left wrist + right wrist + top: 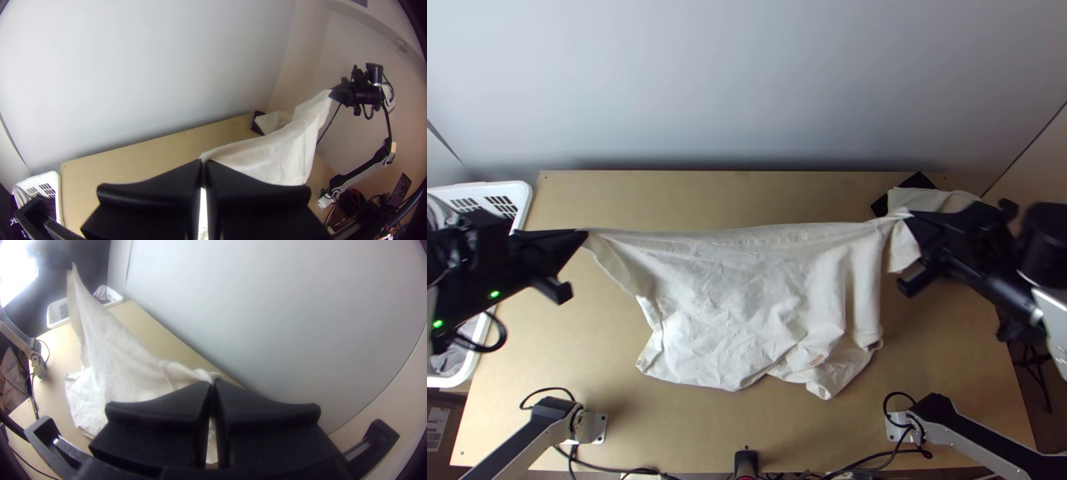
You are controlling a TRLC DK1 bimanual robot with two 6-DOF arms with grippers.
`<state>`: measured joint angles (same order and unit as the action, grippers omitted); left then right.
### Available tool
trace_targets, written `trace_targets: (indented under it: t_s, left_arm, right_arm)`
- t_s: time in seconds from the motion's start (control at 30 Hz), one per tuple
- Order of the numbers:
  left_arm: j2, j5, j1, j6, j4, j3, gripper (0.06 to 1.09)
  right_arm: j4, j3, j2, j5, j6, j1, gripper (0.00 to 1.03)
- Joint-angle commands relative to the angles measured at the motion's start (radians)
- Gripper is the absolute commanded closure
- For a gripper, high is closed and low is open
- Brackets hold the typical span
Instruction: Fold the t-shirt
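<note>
Here, left tool [584, 234] near basket [521, 193] and right tool [910, 217] near black object [917, 181] clench the shirt [735, 288].

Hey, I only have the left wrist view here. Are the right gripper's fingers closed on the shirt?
Observer: Yes, the right wrist view shows the right gripper shut, with the shirt pinched at its fingertips.
Operator: And the lower part, smooth or not?
Observer: Not smooth: in the top view it falls in loose, uneven folds.
Operator: Any marking on it?
Observer: A small tan label, low down on the right arm's side.
</note>
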<state>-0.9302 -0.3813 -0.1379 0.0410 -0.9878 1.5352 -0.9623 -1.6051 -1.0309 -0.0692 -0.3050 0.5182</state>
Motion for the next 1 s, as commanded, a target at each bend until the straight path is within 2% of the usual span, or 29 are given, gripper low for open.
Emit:
trace_targets:
  t_s: [0.0, 0.6, 0.97]
  left_arm:
    - [-0.061, 0.001, 0.003, -0.001, 0.153, -0.162, 1.05]
    - [-0.530, 0.022, 0.113, -0.001, 0.555, -0.191, 1.05]
    - [-0.826, 0.068, 0.121, 0.005, 0.669, -0.070, 1.05]
  right_arm:
    - [0.093, 0.080, -0.092, 0.042, -0.028, -0.049, 1.00]
    - [0.343, 0.073, -0.526, 0.170, -0.066, -0.271, 1.00]
    - [0.395, -0.182, -0.896, 0.169, -0.085, -0.322, 1.00]
